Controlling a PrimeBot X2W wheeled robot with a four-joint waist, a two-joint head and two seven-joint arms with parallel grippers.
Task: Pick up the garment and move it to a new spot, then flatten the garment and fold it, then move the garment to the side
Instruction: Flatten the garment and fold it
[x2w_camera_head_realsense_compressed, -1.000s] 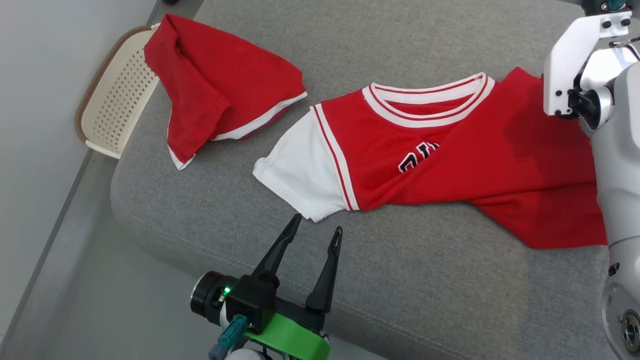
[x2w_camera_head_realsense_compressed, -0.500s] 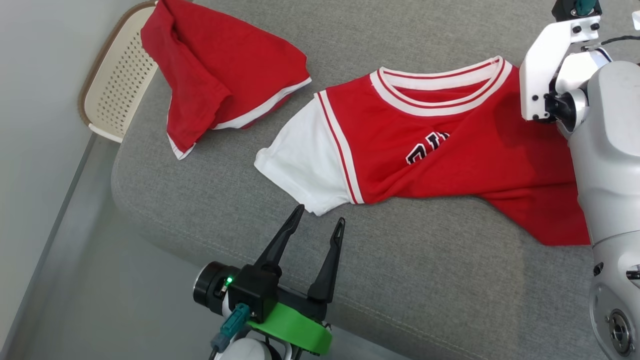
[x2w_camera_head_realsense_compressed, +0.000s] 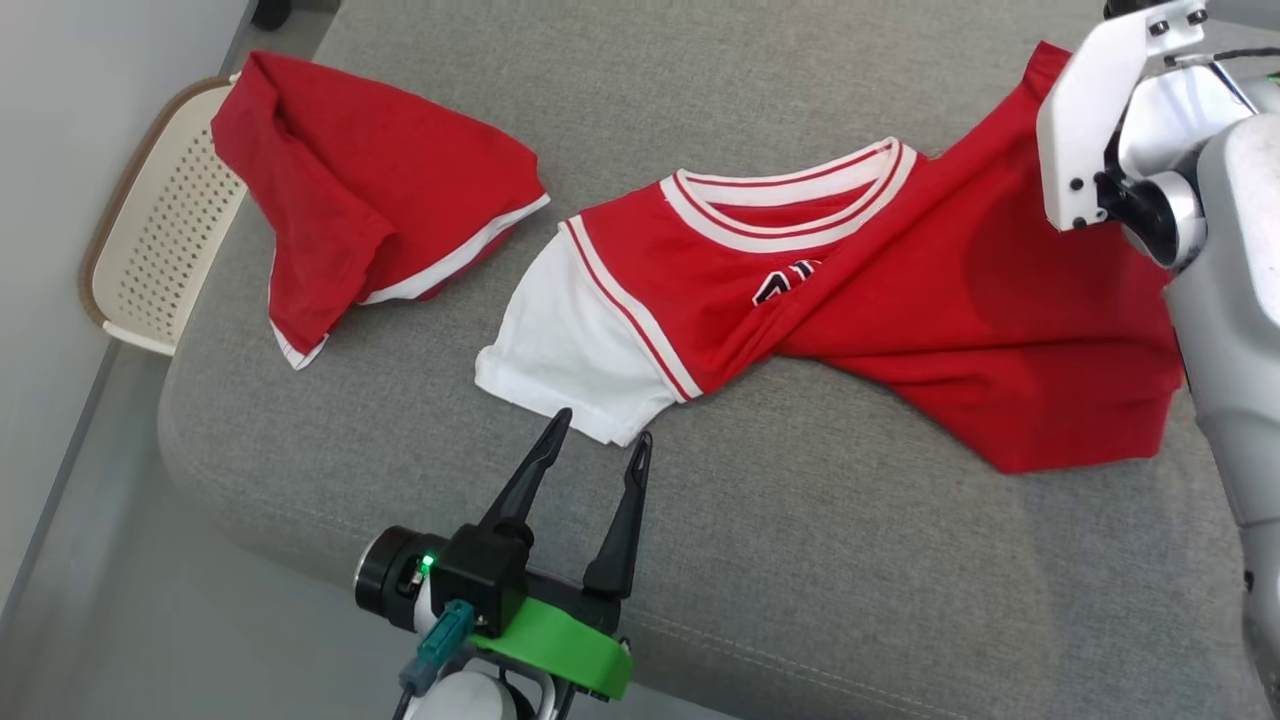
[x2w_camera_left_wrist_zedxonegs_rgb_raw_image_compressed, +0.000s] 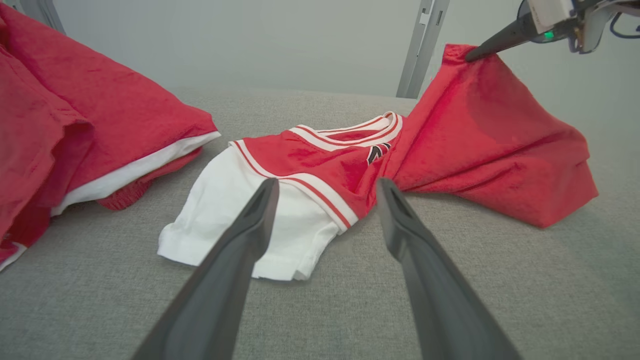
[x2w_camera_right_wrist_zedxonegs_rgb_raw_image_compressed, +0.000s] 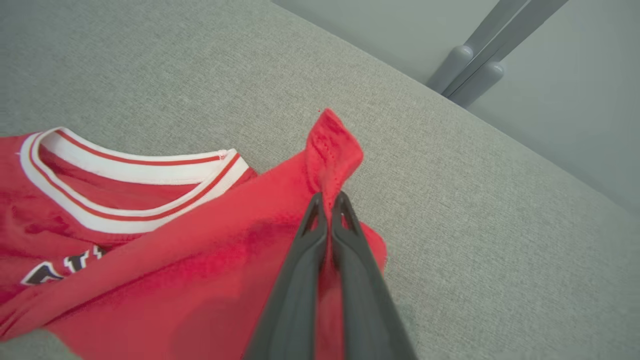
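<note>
While the right end effector (x2w_camera_right_wrist_zedxonegs_rgb_raw_image_compressed: 327, 201) pinches a raised corner of the red jersey (x2w_camera_head_realsense_compressed: 930, 300), the garment runs lengthwise across the grey couch (x2w_camera_head_realsense_compressed: 800, 560) from it, white sleeve (x2w_camera_head_realsense_compressed: 560, 350) just ahead of the wide-open, empty left end effector (x2w_camera_head_realsense_compressed: 602, 427)!

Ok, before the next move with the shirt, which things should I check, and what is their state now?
1. Right gripper shut on a corner of the red-and-white jersey shirt: ok.
2. Left gripper open at the shirt's white sleeve: ok.
3. Sleeve gripped: not ok.
4. Shirt flat on the grey fabric cushion: not ok, twisted.
5. Red shorts with white trim apart from the shirt: ok, narrowly.
</note>
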